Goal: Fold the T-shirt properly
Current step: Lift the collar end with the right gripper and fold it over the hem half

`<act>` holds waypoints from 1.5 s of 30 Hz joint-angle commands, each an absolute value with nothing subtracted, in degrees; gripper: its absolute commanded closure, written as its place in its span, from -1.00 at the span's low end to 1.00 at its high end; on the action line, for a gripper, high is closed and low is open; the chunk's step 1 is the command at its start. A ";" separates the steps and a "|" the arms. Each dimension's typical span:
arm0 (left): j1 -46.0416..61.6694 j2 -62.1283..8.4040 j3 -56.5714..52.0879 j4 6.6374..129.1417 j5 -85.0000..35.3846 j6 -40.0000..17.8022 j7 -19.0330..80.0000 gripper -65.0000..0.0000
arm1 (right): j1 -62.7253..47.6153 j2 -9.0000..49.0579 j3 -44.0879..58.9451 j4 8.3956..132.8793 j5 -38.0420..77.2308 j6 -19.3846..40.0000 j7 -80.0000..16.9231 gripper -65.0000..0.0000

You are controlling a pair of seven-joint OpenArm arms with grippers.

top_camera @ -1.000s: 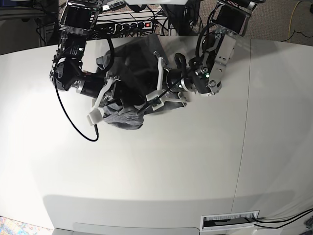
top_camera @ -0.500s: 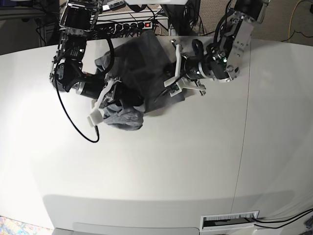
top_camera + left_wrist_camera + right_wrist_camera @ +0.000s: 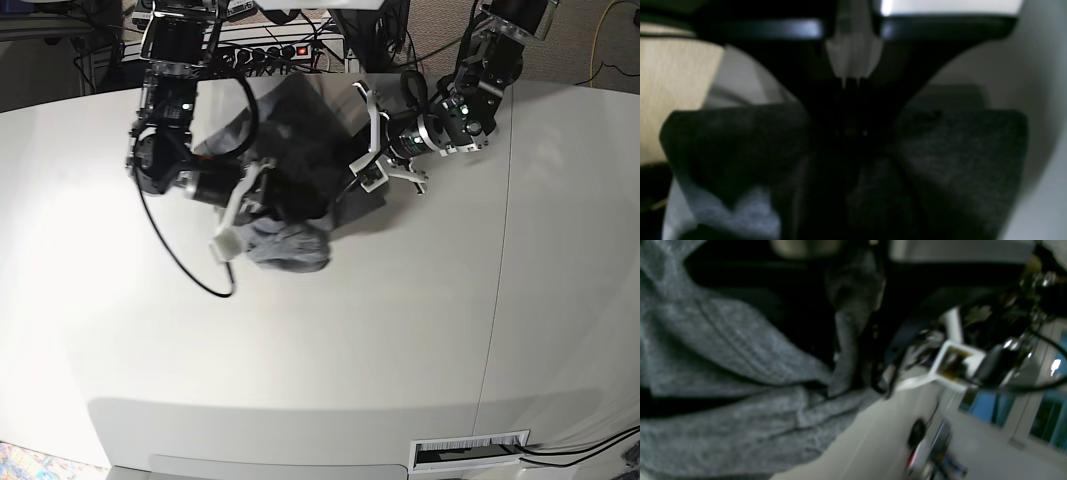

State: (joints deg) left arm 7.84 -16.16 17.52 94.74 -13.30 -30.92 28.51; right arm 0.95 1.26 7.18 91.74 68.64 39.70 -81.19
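The heather-grey T-shirt lies bunched at the back middle of the white table, with a crumpled lump toward the front. My left gripper is at the shirt's right edge, shut on a fold of cloth. In the left wrist view its fingers meet over the dark T-shirt. My right gripper is at the shirt's left side, just above the lump. In the right wrist view a strip of the T-shirt runs up between its dark fingers, so it is shut on the cloth.
A power strip and tangled cables lie beyond the table's back edge. A black cable loops from the right arm over the table. A table seam runs front to back on the right. A vent slot sits at the front.
Both arms have shifted to the right in the base view. The left gripper pulled its edge of the shirt back and right, and the right gripper carried the lump rightward.
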 commanded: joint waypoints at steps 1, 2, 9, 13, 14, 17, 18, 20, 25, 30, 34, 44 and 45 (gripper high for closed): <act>7.40 -16.36 17.34 94.43 -10.87 -29.30 28.80 1.00 | 1.89 1.43 6.22 92.79 70.30 40.00 -80.00 1.00; 7.38 -16.34 17.34 94.02 -9.63 -28.86 27.94 1.00 | 1.89 1.43 5.19 92.79 69.45 40.00 -80.00 1.00; 6.92 -16.36 17.34 93.56 -5.93 -28.91 26.30 1.00 | 1.91 1.48 2.79 92.79 63.44 40.00 -80.00 1.00; 6.33 -16.36 17.34 93.56 -5.96 -28.91 26.26 1.00 | 1.91 1.50 2.68 92.79 67.29 40.00 -80.00 0.84; 6.31 -16.36 17.34 93.56 -5.96 -28.91 26.24 1.00 | 1.91 1.61 2.68 92.79 69.84 40.00 -80.00 0.72; 6.35 -16.36 17.34 93.56 -5.93 -28.91 26.28 1.00 | 1.93 1.58 2.68 92.79 78.78 40.00 -80.00 0.53; 6.33 -16.36 17.34 93.56 -5.93 -28.91 26.26 1.00 | 1.91 1.58 2.68 92.79 82.63 40.00 -80.00 0.53; 6.31 -16.36 17.34 93.58 -5.91 -28.88 26.28 1.00 | 1.93 1.58 2.68 92.79 85.00 40.00 -80.00 0.53; 6.33 -16.36 17.34 93.56 -5.91 -28.91 26.50 1.00 | 1.93 1.65 2.72 92.86 85.00 40.00 -80.00 0.53; 6.33 -16.36 17.34 93.56 -4.16 -28.91 26.52 1.00 | 1.93 2.85 2.72 92.86 79.37 40.00 -80.00 0.53; 6.31 -16.36 17.34 93.58 -0.25 -28.88 26.52 1.00 | 1.93 5.43 2.68 92.88 75.57 40.00 -80.00 0.53; 5.39 -16.34 17.34 93.58 0.45 -28.91 26.04 1.00 | 2.07 8.58 2.57 93.01 77.45 40.00 -80.00 0.27; 5.37 -16.34 17.34 93.58 0.47 -28.88 26.04 1.00 | 2.07 8.58 2.57 93.01 78.78 40.00 -80.00 0.20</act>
